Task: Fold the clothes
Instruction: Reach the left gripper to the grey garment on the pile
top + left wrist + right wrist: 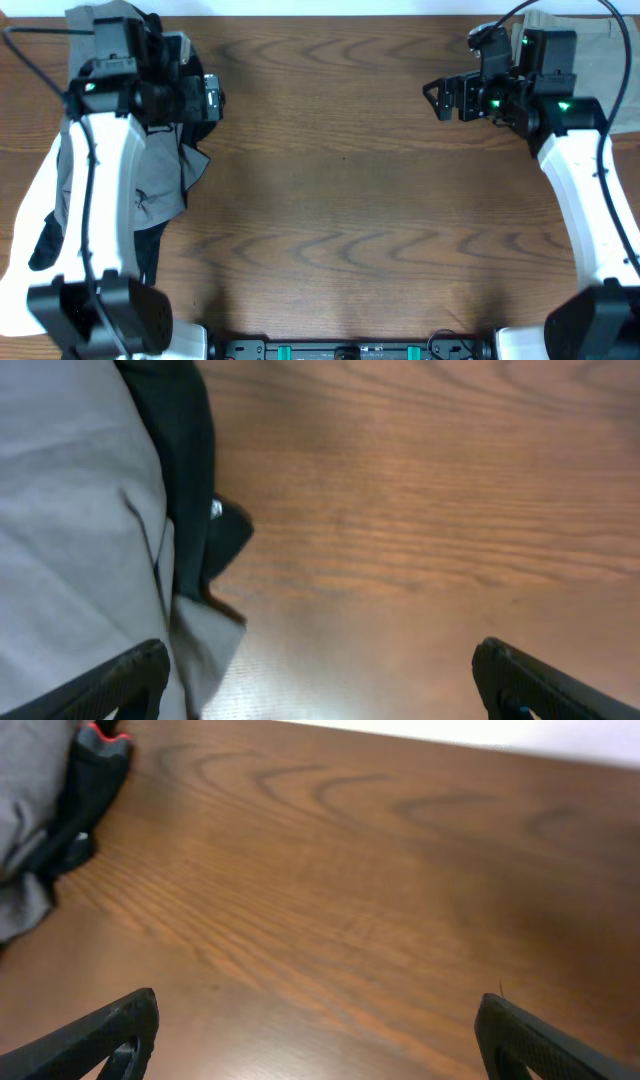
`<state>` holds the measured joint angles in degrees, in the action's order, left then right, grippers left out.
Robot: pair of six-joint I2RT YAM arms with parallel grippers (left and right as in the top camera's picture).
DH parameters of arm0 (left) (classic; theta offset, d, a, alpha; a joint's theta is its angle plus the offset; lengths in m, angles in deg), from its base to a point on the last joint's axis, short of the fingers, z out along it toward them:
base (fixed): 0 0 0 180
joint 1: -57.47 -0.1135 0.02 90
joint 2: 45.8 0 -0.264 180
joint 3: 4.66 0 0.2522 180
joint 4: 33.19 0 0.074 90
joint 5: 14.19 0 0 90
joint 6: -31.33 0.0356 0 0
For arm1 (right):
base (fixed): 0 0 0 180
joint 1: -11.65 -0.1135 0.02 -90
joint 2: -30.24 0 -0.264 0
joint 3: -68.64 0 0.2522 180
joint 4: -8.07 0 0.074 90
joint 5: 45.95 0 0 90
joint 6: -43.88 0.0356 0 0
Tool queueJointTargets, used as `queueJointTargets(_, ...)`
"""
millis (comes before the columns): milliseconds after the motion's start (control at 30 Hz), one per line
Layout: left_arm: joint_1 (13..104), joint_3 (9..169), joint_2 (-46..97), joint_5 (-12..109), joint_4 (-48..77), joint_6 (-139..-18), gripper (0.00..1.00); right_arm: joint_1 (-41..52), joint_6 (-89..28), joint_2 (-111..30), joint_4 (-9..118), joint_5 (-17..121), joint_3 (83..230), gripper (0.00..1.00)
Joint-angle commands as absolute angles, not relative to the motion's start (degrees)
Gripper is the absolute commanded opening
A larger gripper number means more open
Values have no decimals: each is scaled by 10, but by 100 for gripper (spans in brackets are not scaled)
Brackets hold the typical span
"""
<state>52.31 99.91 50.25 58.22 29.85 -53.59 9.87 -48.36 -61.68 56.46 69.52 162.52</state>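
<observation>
the clothes (160, 180), a grey piece (70, 510) tangled with a black piece (185, 460), lie heaped at the left side of the worktop (340, 200), partly under the left arm (100, 170). the left hand (320, 690) is released, its fingers spread wide, and it hovers empty just beside the heap's right border. the right hand (320, 1045) is also released and empty, well apart from the heap at the far right.

the likely trouble is the overlap. a pinch at the border could catch both pieces at once, or only a loose flap, and the heap would then drag along in a bunch instead of spreading flat. the right hand has a long reach to help, so a pull from one side alone may twist the cloth.
</observation>
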Motion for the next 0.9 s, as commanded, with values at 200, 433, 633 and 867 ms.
queueJointTargets(200,508,1012,574,713,158,-529,98,92,-436,-645,544,694,1640,99)
queueJointTargets(433,505,1012,639,862,89,-529,98,85,-436,-679,539,684,1639,99)
queueJointTargets(633,505,1012,695,879,56,-510,98,79,-436,-718,538,682,1639,99)
queueJointTargets(867,504,1012,738,900,42,-510,89,78,-429,-749,537,683,1639,99)
